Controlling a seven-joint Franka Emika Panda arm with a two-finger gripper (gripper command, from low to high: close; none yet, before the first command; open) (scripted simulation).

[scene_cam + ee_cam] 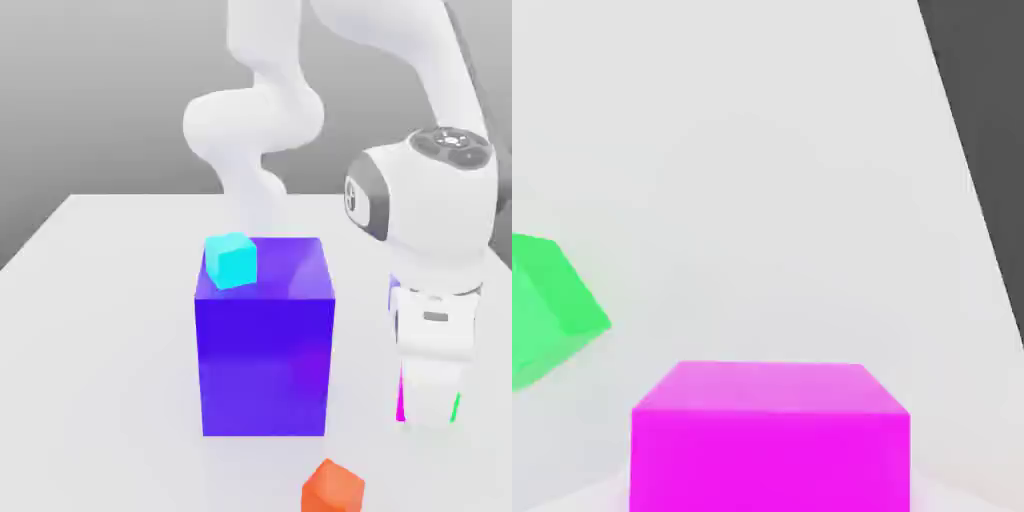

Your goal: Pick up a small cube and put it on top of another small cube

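The white arm bends down at the exterior view's right, gripper (428, 405) pointing straight down, jaws pinching the pink cube (770, 435). It sits level and square; the green cube (547, 310) lies nearby, turned corner-on.

Obstacles and clearance, as you see them:

- Big purple-blue block (264, 345) — the tallest obstacle, mid-desk, with the cyan cube (231, 260) on its top near the corner toward the exterior view's left.
- Orange cube (333, 488) — low on the desk (90, 300), in front of the block.
- Green cube (547, 310) — on the desk just beside the magenta cube (770, 435), with a gap between them.
- Gripper (428, 405) — at the exterior view's right of the block, apart from its side.
- Free room — you have bare desk at the exterior view's left of the block and behind it.
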